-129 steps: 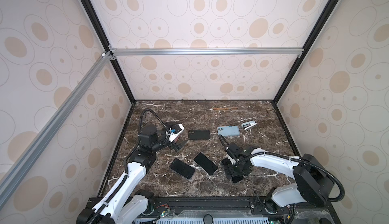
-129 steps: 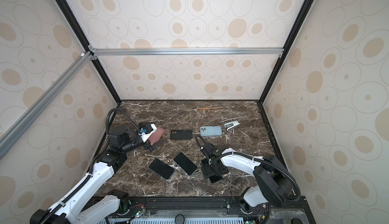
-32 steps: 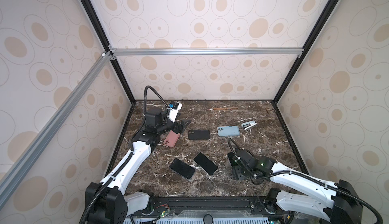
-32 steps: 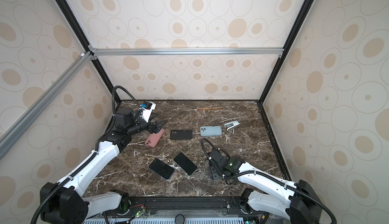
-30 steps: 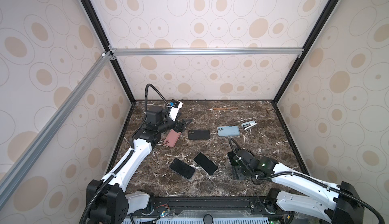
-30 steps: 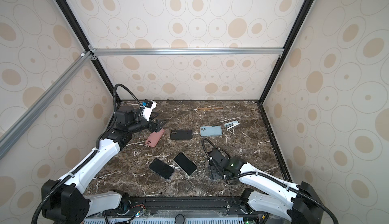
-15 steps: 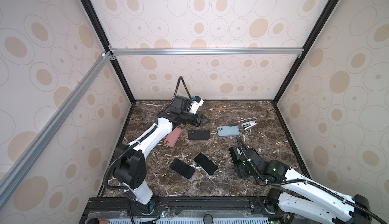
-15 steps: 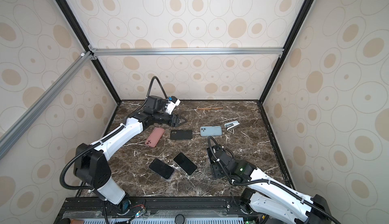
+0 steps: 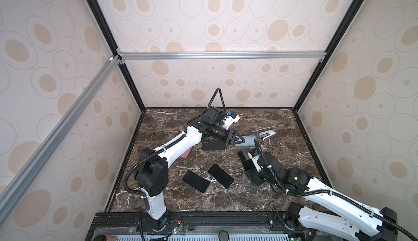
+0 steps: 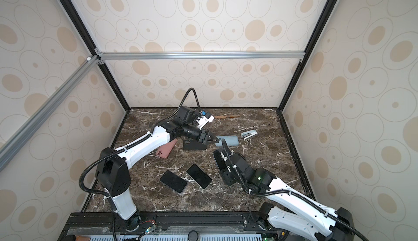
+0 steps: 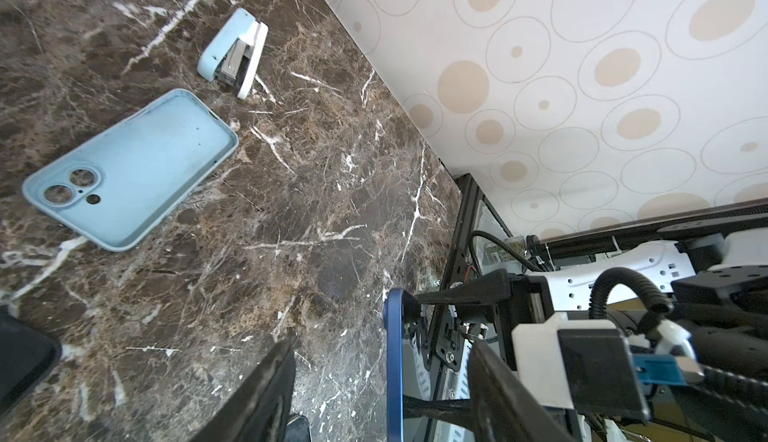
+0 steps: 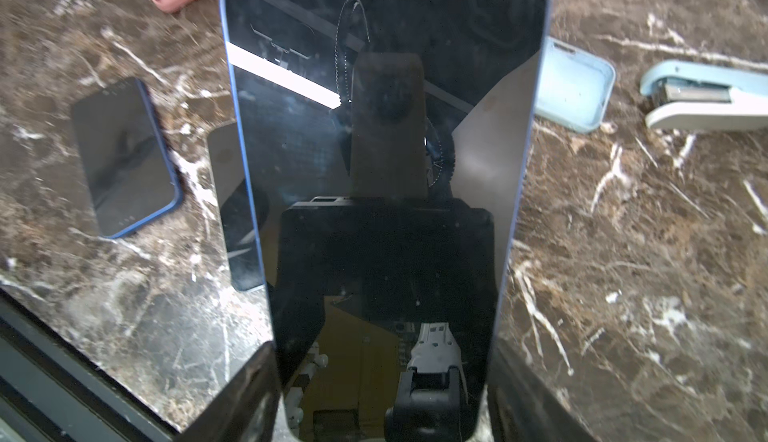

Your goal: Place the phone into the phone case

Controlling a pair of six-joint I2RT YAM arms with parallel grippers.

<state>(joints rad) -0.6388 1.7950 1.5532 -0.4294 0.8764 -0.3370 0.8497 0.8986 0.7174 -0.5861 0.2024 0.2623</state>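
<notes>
Bearing everything: dark, white-veined marble table (image 9: 226,201). Lying on it in a row across the middle: pink case (image 10: 166,150), black case (image 10: 194,146), blue case (image 11: 129,170) facing hollow side up, stapler (image 9: 267,135) near that. Lying screen-up nearer the front, just beside each other: front phone (image 9: 195,181), second phone (image 9: 220,176). Resting by the back wall: brown stick (image 10: 226,116).

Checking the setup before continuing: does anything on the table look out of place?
Yes. A pale blue stapler lies beside the empty pale blue phone case, belonging with neither phones nor cases. A thin brown stick lies near the back wall. Nothing looks damaged.
</notes>
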